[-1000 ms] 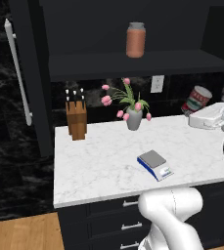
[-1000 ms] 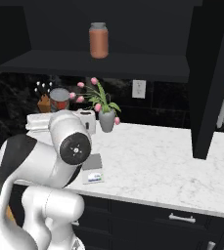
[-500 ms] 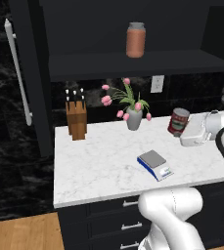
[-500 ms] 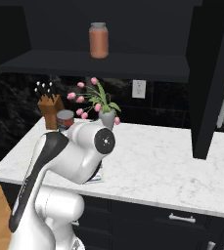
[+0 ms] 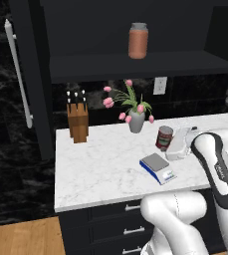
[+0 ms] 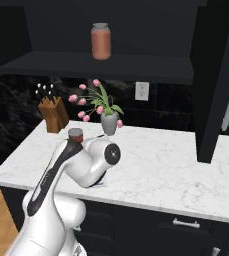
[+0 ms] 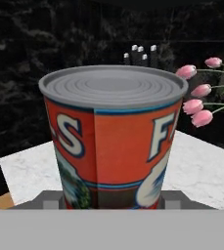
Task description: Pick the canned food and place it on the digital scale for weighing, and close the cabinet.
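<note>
The canned food [image 5: 164, 137], a short red-labelled tin with silver rims, hangs low over the white marble counter [image 5: 105, 164], with my gripper [image 5: 171, 144] shut on it from the right. In the hand view the can [image 7: 111, 141] stands close and upright. The digital scale [image 5: 158, 168], blue and white with a grey plate, lies just in front and left of the can. From the right base view the can's top [image 6: 75, 134] peeks over my arm, which hides most of the scale. The dark cabinet stands open, its left door [image 5: 36, 74] swung out with a long silver handle and its right door [image 6: 213, 75] out too.
A wooden knife block [image 5: 77, 122] and a grey vase of pink flowers [image 5: 135, 119] stand at the back of the counter. A terracotta jar [image 5: 138, 41] sits on the open cabinet's shelf. Dark drawers [image 5: 130, 211] run below the counter's front edge.
My arm has swung left across the counter with the can in its grip, from the far right to just beside the scale.
</note>
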Controlling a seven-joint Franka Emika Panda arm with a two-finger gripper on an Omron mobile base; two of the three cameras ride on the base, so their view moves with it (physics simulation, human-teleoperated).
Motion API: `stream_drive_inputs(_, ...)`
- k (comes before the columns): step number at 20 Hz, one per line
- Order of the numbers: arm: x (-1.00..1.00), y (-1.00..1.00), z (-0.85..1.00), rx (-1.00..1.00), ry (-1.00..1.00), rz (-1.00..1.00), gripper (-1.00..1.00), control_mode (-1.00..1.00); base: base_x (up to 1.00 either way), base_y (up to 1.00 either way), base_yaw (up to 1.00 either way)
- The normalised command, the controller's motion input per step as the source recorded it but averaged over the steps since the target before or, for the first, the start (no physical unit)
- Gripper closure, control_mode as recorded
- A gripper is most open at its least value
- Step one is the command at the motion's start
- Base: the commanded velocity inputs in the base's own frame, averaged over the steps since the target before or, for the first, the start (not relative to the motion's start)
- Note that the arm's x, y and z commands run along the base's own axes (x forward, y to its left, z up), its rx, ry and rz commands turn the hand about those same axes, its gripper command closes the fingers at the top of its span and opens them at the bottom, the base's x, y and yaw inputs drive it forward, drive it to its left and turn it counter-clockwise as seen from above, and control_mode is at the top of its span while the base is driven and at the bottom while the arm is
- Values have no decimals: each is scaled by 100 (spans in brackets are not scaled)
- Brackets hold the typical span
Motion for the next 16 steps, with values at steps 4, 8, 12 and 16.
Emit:
stream_drive_inputs(4, 60, -15, -37, 0, 18, 13, 100, -100, 0, 0, 0)
stream_drive_inputs(8, 54, -20, -31, 0, 23, 17, 100, -100, 0, 0, 0)
stream_drive_inputs(12, 25, -28, -21, 0, 6, 18, 100, -100, 0, 0, 0)
stream_drive_inputs(16, 10, -28, -21, 1, -11, 15, 100, -100, 0, 0, 0)
